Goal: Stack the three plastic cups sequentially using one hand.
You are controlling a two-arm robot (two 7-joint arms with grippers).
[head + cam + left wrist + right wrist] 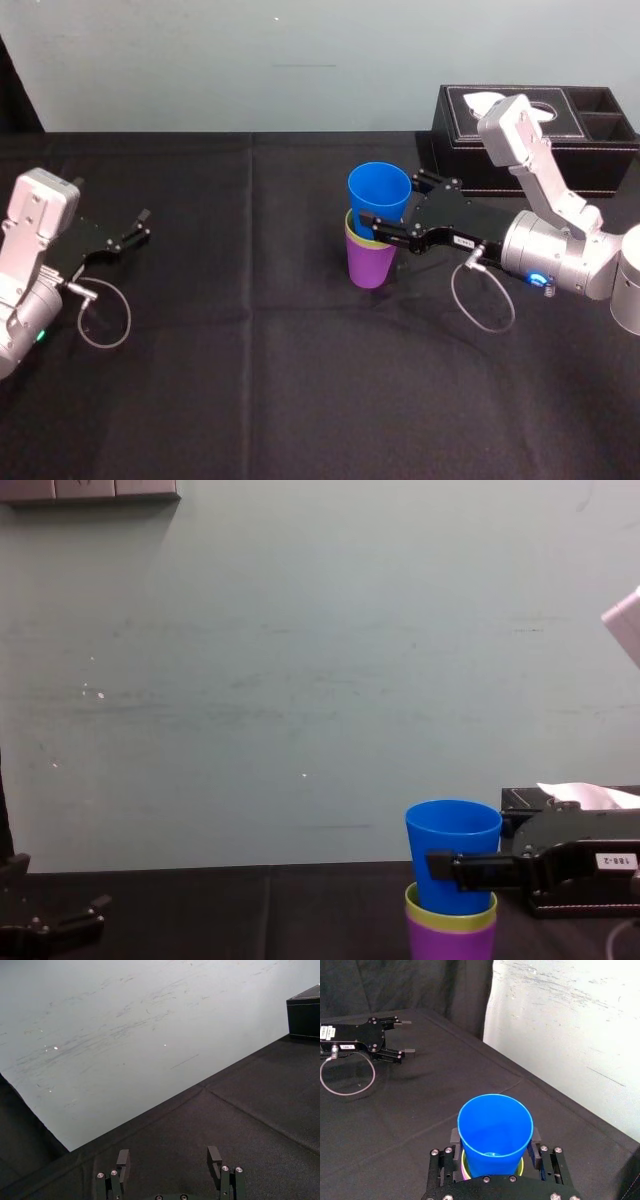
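The three plastic cups stand nested upright at the table's middle: the blue cup [380, 195] sits in the yellow-green cup [352, 234], which sits in the purple cup [370, 266]. From the side, the blue cup [452, 855] rises well above the yellow-green rim [450, 918] and the purple cup [450, 943]. My right gripper [390, 206] reaches in from the right, level with the lower part of the blue cup [495, 1130], opening with one finger [455, 1136] on each side. My left gripper [140, 226] rests open at the far left with nothing in it.
A black tissue box [540, 130] with white tissue stands at the back right, just behind my right arm. Black cloth covers the table [250, 400]. A pale wall closes off the far edge.
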